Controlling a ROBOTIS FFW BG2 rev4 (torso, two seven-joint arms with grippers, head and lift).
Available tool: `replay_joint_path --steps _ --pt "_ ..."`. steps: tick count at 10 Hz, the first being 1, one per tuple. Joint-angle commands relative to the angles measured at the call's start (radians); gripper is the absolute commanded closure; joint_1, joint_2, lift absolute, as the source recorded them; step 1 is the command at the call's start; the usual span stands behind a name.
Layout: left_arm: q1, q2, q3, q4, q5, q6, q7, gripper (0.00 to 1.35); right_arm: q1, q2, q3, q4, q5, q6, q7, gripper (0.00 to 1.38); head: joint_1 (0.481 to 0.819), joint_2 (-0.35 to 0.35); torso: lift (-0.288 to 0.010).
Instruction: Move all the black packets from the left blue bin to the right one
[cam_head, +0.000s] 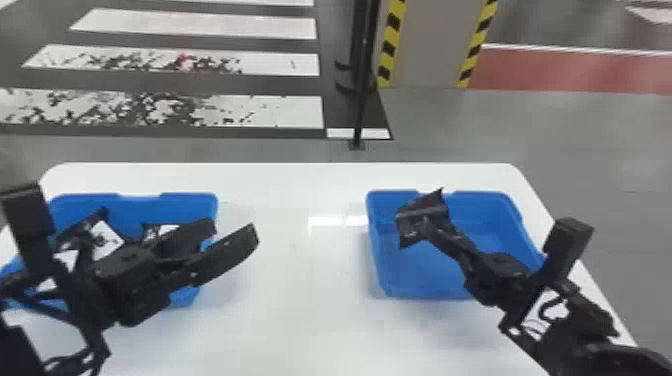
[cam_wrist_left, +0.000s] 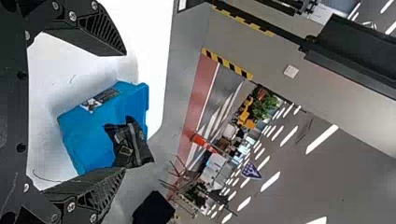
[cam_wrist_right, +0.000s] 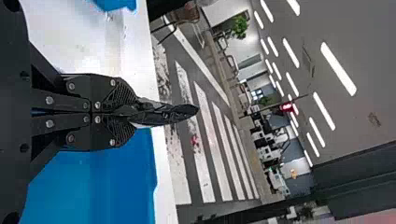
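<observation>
With twelve o'clock at the head view's far side, the right gripper (cam_head: 429, 225) is clenched on a black packet (cam_head: 436, 202), held over the ten o'clock part of the right bin (cam_head: 425, 277). At nine o'clock from it, the left gripper (cam_head: 234, 231) is released, fingers parted, aimed toward two o'clock. Farther toward nine, the left bin (cam_head: 137, 201) holds more packets (cam_head: 105, 240) with white labels. Both bins sit on a white table (cam_head: 295, 310).

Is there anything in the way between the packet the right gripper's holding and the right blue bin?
Nothing visible is in the way: the packet, held by the right gripper, shows over the right blue bin, with bare blue around it.
</observation>
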Motion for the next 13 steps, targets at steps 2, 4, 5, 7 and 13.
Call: replay_joint_path --steps 2,4,5,7,13 --pt "0.006 -0.003 0.028 -0.001 -0.015 0.009 0.001 0.18 -0.053 -0.004 -0.076 0.084 0.099 -0.004 -0.006 0.61 0.695 -0.121 -0.14" --pt "0.004 -0.003 0.044 -0.001 -0.003 0.024 0.001 0.18 -0.001 0.013 -0.096 0.035 0.099 -0.039 -0.008 0.31 0.695 -0.155 -0.14" --pt "0.002 -0.003 0.06 -0.001 -0.013 0.029 0.001 0.18 0.065 0.03 -0.104 -0.039 0.117 -0.083 -0.014 0.26 0.695 -0.157 -0.14" --pt "-0.03 0.003 0.116 -0.001 -0.081 0.078 0.001 0.18 0.23 0.079 -0.104 -0.206 0.127 -0.198 -0.075 0.26 0.695 -0.153 -0.14" --pt "-0.259 0.064 0.189 0.227 -0.268 0.171 0.001 0.17 0.585 0.127 0.006 -0.449 0.101 -0.478 -0.237 0.26 0.695 0.018 -0.14"
